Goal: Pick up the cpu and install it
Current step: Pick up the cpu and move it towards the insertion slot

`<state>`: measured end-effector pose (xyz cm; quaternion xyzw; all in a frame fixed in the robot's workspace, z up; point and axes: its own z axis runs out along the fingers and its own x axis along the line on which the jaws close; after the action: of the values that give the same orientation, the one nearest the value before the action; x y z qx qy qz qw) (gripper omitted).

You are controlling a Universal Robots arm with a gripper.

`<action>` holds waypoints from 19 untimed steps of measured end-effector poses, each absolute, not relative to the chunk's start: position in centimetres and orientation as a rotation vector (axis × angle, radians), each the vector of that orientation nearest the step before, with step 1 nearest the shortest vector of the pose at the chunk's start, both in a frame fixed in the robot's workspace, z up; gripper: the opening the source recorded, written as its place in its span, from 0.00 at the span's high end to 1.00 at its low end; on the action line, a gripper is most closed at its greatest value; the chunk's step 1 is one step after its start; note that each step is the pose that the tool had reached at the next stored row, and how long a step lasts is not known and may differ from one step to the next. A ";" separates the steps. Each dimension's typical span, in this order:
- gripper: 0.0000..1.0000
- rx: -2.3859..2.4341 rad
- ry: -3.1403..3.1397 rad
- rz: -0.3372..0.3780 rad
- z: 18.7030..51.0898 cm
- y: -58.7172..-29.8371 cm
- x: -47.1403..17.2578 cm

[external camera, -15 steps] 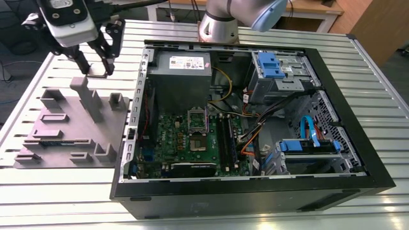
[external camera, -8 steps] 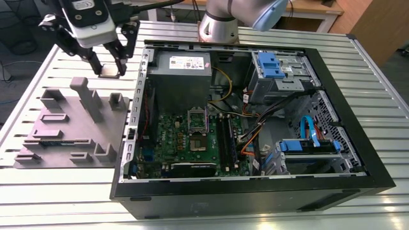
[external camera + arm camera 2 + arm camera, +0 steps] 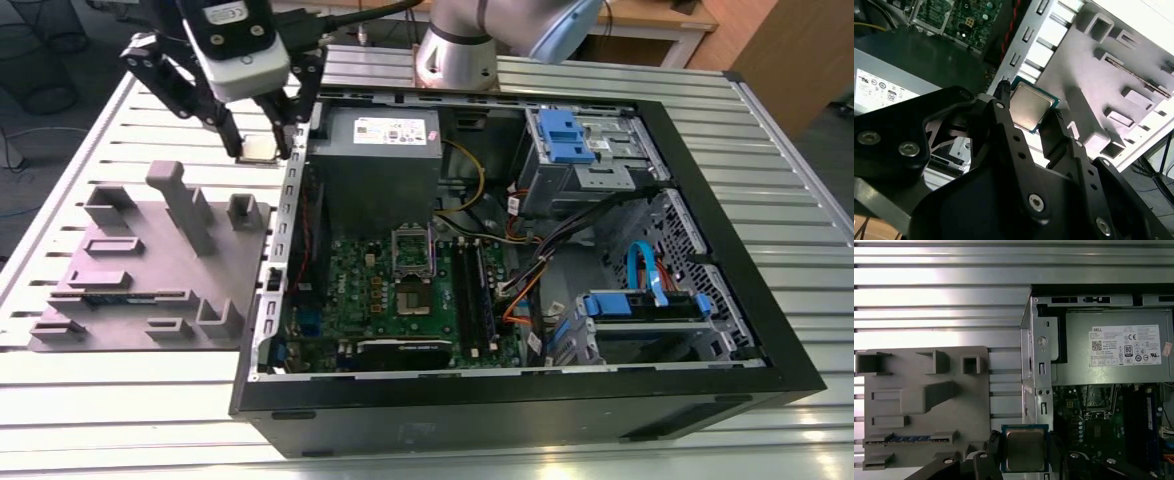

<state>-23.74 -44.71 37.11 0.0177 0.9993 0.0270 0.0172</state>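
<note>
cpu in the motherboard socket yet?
No, in the second wrist view the gripper grips the cpu in the air, apart from the motherboard.

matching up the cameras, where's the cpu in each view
Exterior view: small square silver-topped cpu between the black fingers, just outside the black computer case on the exterior view's left.
Second wrist view: cpu between the fingers, over the slatted metal table.
First wrist view: cpu at the case's edge.
Shared landmark: big grey metal power-supply box.
</note>
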 end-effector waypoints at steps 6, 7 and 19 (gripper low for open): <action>0.52 0.055 3.106 0.084 37.1 -44.7 -21.8; 0.52 0.055 3.106 0.084 37.1 -44.7 -21.4; 0.52 0.055 3.105 0.084 37.1 -44.8 -17.6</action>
<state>-17.65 -44.78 37.10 0.0177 0.9993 0.0269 0.0172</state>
